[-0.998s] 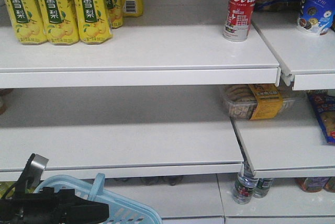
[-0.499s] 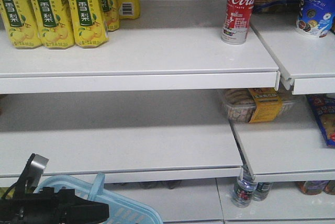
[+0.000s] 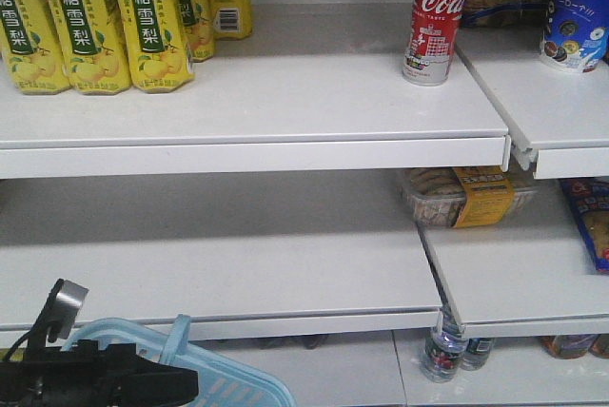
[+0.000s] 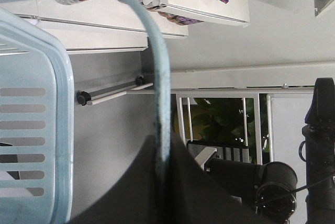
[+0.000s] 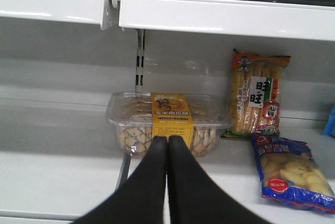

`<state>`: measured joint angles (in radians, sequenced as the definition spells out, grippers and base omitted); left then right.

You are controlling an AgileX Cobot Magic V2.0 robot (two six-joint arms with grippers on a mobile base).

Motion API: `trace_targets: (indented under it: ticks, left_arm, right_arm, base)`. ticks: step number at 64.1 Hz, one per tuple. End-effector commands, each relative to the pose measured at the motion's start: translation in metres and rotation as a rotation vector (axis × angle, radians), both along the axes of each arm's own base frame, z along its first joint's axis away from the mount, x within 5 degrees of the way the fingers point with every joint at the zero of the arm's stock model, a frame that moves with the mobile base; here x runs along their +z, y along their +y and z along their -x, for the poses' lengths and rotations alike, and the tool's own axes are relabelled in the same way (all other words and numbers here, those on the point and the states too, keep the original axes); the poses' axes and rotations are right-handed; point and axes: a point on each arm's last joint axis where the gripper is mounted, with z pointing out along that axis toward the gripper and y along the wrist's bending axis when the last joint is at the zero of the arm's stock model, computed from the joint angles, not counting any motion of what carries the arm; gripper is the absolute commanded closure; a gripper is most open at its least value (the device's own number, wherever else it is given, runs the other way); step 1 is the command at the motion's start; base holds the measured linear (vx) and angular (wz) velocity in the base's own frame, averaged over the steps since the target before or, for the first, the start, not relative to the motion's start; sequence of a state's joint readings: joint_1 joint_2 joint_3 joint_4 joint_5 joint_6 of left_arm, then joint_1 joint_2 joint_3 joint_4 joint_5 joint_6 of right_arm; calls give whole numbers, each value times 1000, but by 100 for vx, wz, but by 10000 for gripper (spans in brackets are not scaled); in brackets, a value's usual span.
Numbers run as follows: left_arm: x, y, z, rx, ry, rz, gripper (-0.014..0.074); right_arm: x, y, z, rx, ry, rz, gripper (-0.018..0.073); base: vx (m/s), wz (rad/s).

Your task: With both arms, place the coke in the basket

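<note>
Red glossy coke (image 3: 436,17), slim bottle shape w/ silvery base, upright on top white shelf (image 3: 285,93), right end, well apart from both arms. Pale blue slotted plastic basket (image 3: 238,374) bottom left; flat handle (image 4: 161,77) clamped in L jaws, black L arm (image 3: 95,383) low beside it. R jaws pressed together, empty, level, facing clear biscuit tub (image 5: 131,122).

The slim red Coca-Cola bottle-shaped container (image 3: 436,17), with white script logo, white-grey patterned lower part and silvery base, stands upright near the right end of the top white shelf (image 3: 285,93), well apart from the light blue slotted plastic shopping basket (image 3: 238,383) low at bottom left, its flat swing handle (image 4: 161,88) raised.
</note>
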<state>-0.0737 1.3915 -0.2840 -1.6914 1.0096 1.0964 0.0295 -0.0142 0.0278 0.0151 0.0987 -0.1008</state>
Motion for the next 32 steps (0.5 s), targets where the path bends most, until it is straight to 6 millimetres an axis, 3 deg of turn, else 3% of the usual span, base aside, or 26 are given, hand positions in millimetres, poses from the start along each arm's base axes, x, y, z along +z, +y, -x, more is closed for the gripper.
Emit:
trace_targets:
  ticks: [1,32]
  left_arm:
    - [16,-3,-5,27,-48,111,603]
    - [16,-3,-5,27,-48,111,603]
  right_arm:
    - [5,0,0,-1,-79,4,569]
    - [5,0,0,-1,-79,4,569]
  base:
    - [2,0]
    - [1,0]
